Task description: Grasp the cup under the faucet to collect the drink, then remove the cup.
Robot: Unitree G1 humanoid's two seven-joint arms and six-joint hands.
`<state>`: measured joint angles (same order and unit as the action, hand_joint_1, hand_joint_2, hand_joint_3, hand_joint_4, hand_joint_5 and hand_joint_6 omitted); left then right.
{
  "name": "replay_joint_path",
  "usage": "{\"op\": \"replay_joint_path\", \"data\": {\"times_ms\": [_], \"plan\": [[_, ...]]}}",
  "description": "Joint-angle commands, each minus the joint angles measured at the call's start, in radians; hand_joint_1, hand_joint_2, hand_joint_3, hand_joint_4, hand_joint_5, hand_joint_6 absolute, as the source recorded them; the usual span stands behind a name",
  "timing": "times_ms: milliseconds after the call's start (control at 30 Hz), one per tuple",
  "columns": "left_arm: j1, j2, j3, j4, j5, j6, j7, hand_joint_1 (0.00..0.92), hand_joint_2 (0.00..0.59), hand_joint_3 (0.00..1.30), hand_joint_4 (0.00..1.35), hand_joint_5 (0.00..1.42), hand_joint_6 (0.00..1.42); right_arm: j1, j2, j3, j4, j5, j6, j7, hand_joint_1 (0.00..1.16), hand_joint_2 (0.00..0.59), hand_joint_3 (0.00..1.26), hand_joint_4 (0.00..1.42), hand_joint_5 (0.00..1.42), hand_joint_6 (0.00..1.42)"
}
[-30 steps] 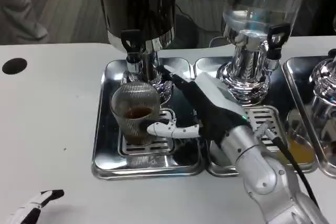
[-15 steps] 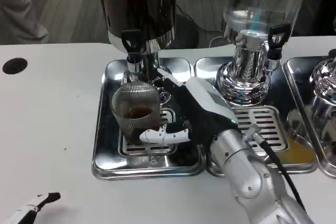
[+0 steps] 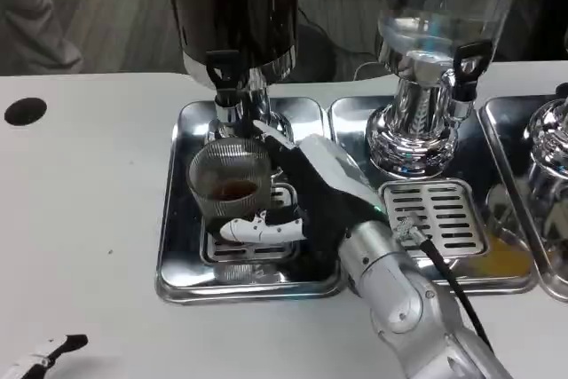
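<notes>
Cup [image 3: 229, 191] sitting on drip grate under dark dispenser's faucet [image 3: 224, 77], partly filled with brown drink. Right robot hand [image 3: 306, 193] closing in on it from right, open, not yet grasping. Collecting step still under way; next: grasping, then lifting cup clear, level. Left robot hand [image 3: 44, 354] idling released, near-left on surface [image 3: 80, 219].

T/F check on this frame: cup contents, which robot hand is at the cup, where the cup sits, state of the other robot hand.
1. The cup holds some dark drink. True.
2. The left robot hand grips the cup. False: the right robot hand is open beside it, not yet gripping; the left lies low on the white table, far from it.
3. The cup stands on the table beside the tray. False: it sits on the tray, below the dark dispenser's faucet.
4. The middle dispenser looks clear. True.
</notes>
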<state>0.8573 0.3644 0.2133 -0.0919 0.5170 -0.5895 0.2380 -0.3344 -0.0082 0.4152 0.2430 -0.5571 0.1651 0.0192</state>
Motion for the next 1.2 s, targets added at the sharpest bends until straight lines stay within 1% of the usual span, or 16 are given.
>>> {"op": "replay_joint_path", "data": {"times_ms": [33, 433, 700, 900, 1033, 1133, 1200], "plan": [[0.012, 0.007, -0.001, 0.013, -0.004, -0.010, -0.015, 0.003, 0.074, 0.27, 0.20, 0.22, 0.52, -0.023, 0.011, -0.013, 0.041, 0.032, -0.041, -0.025, 0.75, 0.095, 0.10, 0.18, 0.21, 0.09], [0.020, 0.007, 0.014, 0.017, -0.013, -0.001, -0.027, 0.005, 0.079, 0.29, 0.22, 0.23, 0.52, -0.045, 0.023, -0.034, 0.126, 0.110, -0.108, -0.033, 0.76, 0.093, 0.10, 0.18, 0.22, 0.10], [0.033, 0.008, 0.025, 0.020, -0.017, -0.008, -0.029, 0.006, 0.080, 0.29, 0.22, 0.23, 0.52, -0.056, 0.015, -0.052, 0.145, 0.144, -0.151, -0.033, 0.76, 0.090, 0.09, 0.16, 0.21, 0.10], [0.039, 0.004, 0.024, 0.016, -0.015, -0.007, -0.029, 0.006, 0.080, 0.29, 0.22, 0.23, 0.52, -0.053, 0.008, -0.063, 0.142, 0.163, -0.166, -0.029, 0.76, 0.090, 0.09, 0.16, 0.20, 0.10], [0.035, 0.004, 0.023, 0.012, -0.019, -0.001, -0.034, 0.006, 0.080, 0.30, 0.22, 0.23, 0.52, -0.054, 0.003, -0.065, 0.153, 0.184, -0.186, -0.012, 0.76, 0.090, 0.10, 0.17, 0.21, 0.10], [0.033, 0.002, 0.023, 0.010, -0.016, 0.004, -0.035, 0.006, 0.080, 0.30, 0.23, 0.23, 0.53, -0.057, 0.004, -0.064, 0.169, 0.196, -0.199, -0.002, 0.76, 0.090, 0.11, 0.17, 0.22, 0.13], [0.032, 0.001, 0.024, 0.009, -0.015, 0.006, -0.036, 0.006, 0.081, 0.30, 0.23, 0.23, 0.53, -0.058, 0.006, -0.064, 0.176, 0.200, -0.207, -0.003, 0.76, 0.090, 0.13, 0.19, 0.25, 0.16]]}}
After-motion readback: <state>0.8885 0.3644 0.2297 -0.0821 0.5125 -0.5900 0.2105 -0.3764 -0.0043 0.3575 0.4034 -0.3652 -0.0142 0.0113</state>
